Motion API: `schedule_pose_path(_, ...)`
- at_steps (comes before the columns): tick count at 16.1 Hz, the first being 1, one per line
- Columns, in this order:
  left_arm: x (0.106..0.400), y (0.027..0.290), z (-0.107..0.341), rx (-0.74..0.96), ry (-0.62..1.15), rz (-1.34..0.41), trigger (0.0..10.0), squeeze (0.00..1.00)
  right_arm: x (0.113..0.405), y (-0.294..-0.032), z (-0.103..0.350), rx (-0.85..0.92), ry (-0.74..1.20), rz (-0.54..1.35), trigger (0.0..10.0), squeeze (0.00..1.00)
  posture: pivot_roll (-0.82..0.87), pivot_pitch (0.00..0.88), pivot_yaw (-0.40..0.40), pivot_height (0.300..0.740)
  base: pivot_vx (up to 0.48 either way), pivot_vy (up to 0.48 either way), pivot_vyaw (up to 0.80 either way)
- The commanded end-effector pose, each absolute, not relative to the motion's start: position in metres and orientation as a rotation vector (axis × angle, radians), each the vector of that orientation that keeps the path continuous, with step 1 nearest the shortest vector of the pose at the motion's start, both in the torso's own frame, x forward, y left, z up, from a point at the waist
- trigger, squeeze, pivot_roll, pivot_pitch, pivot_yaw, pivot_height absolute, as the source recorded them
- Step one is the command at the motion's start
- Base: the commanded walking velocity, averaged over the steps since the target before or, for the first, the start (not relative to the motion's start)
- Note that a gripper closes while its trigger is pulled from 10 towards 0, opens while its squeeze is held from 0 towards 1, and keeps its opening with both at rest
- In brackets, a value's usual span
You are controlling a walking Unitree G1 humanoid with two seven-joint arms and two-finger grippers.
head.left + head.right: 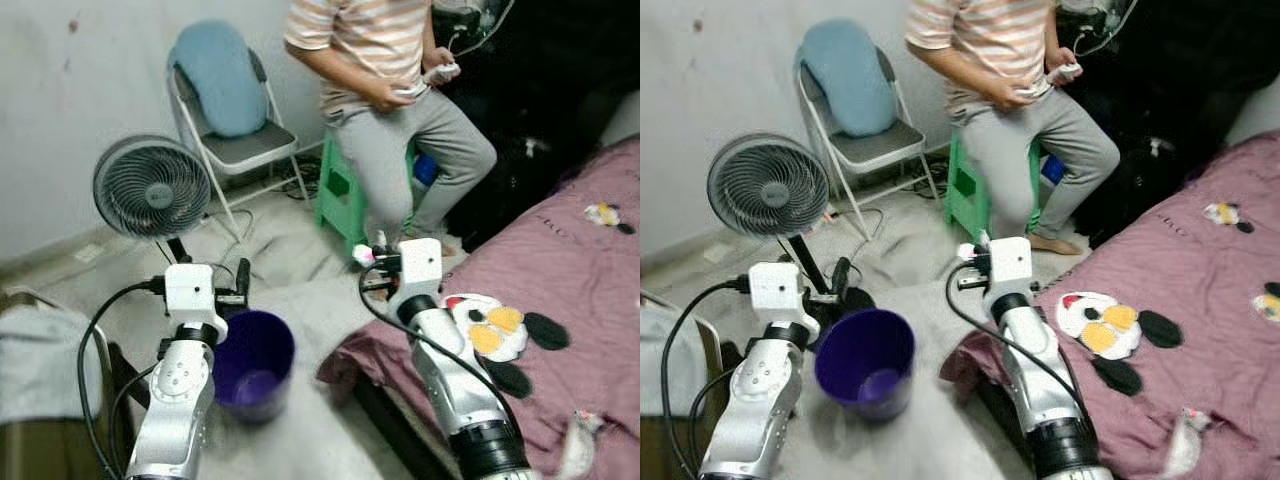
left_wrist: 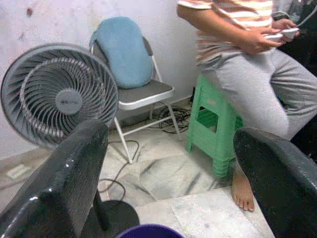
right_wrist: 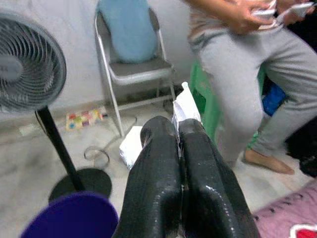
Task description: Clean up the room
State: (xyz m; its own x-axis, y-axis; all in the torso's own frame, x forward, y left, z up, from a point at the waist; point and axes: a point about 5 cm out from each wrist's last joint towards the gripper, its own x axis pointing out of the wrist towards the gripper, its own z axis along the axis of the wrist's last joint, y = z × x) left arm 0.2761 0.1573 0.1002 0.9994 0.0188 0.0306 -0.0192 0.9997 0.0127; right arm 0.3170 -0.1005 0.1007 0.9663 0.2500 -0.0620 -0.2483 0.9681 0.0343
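Note:
A purple waste bin (image 1: 254,362) stands on the floor between my two arms, beside the bed's corner. My right gripper (image 1: 370,258) is held up to the right of the bin and beyond it, shut on a small white wrapper (image 3: 185,105) that sticks out past the fingertips. In the right wrist view the two black fingers (image 3: 153,168) are pressed together and the bin's rim (image 3: 69,214) shows to the left of them. My left gripper (image 1: 240,290) hovers at the bin's far left rim, open with nothing between its wide-apart fingers (image 2: 74,168).
A person (image 1: 400,90) sits on a green stool (image 1: 340,195) straight ahead, holding a controller. A standing fan (image 1: 152,187) and a folding chair (image 1: 235,135) with a blue cushion stand at the back left. A purple-covered bed (image 1: 570,290) lies on the right. Cables lie on the floor.

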Motion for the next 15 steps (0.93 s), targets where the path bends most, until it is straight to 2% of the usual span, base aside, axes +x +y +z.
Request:
schedule_pose_path(1, 0.274, 0.167, 0.101, 0.037, -0.039, 0.06, 10.0, 0.0, 0.321, -0.089, 0.106, 0.032, 0.049, 0.296, 10.0, 0.0, 0.03, 0.0, -0.027, 0.74, 0.0, 0.0, 0.0)
schedule_pose_path(2, 0.267, 0.177, 0.102, 0.04, -0.046, 0.125, 10.0, 0.0, 0.325, -0.077, 0.108, 0.03, 0.054, 0.354, 10.0, 0.0, 0.1, 0.0, -0.079, 0.74, 0.0, 0.0, 0.0)
schedule_pose_path(3, 0.259, 0.185, 0.101, 0.047, -0.046, 0.168, 10.0, 0.0, 0.327, -0.068, 0.108, 0.03, 0.061, 0.391, 10.0, 0.0, 0.12, 0.0, -0.095, 0.74, 0.0, 0.0, 0.0)
schedule_pose_path(9, 0.252, 0.189, 0.097, 0.051, -0.038, 0.194, 10.0, 0.0, 0.325, -0.056, 0.11, 0.027, 0.05, 0.438, 10.0, 0.0, 0.11, 0.0, -0.104, 0.74, 0.0, 0.0, 0.0)
schedule_pose_path(15, 0.266, 0.172, 0.098, 0.019, -0.03, 0.13, 10.0, 0.0, 0.328, -0.077, 0.113, -0.016, 0.018, 0.377, 10.0, 0.0, 0.0, 0.0, -0.06, 0.74, 0.0, 0.0, 0.8)
